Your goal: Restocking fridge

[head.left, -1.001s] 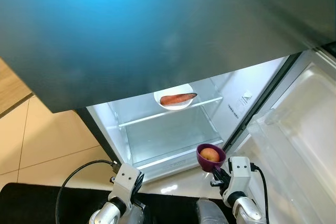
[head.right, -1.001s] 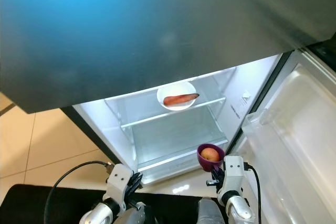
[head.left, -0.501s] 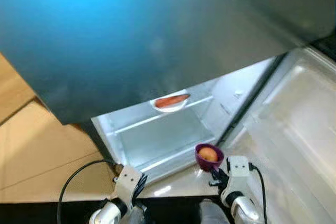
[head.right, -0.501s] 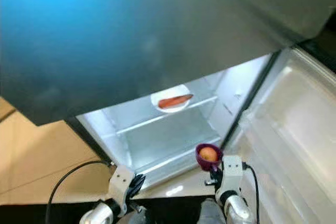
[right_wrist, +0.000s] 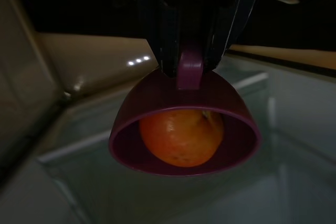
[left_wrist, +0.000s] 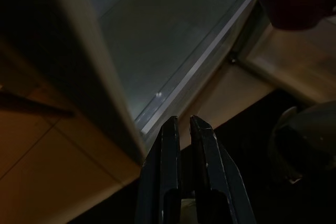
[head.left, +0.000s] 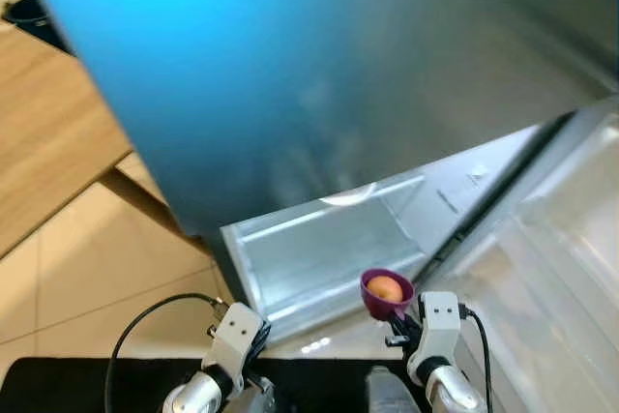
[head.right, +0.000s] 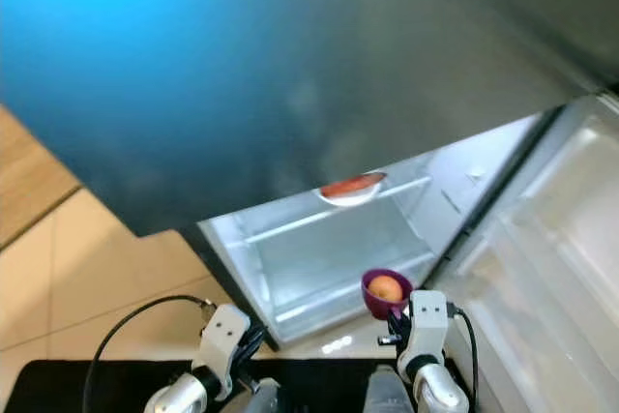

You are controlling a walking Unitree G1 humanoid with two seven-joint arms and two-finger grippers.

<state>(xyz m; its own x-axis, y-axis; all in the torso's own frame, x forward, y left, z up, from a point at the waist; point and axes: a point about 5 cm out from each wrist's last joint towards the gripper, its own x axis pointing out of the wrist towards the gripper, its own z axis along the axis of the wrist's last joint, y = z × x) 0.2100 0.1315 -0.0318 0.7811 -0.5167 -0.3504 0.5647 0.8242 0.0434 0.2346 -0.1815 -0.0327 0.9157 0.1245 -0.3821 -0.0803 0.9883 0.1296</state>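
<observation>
The purple cup [right_wrist: 184, 124], carrying an orange fruit [right_wrist: 181, 136], was held by its handle in the right gripper [head.right: 398, 321], jaws clamped on that handle. It hung just in front of the open fridge [head.right: 329, 249], near the lower glass shelf [head.right: 334, 273]. A white plate [head.right: 350, 192] with a reddish vegetable [head.right: 352, 184] sat on the upper shelf, farther in. The fridge door [head.right: 551, 258] stood open to the right. The left gripper [left_wrist: 181, 145] hung idle on the left, jaws together, empty. Judged step: carrying the cup in. The next move calls for reaching forward and setting it level on a shelf.
</observation>
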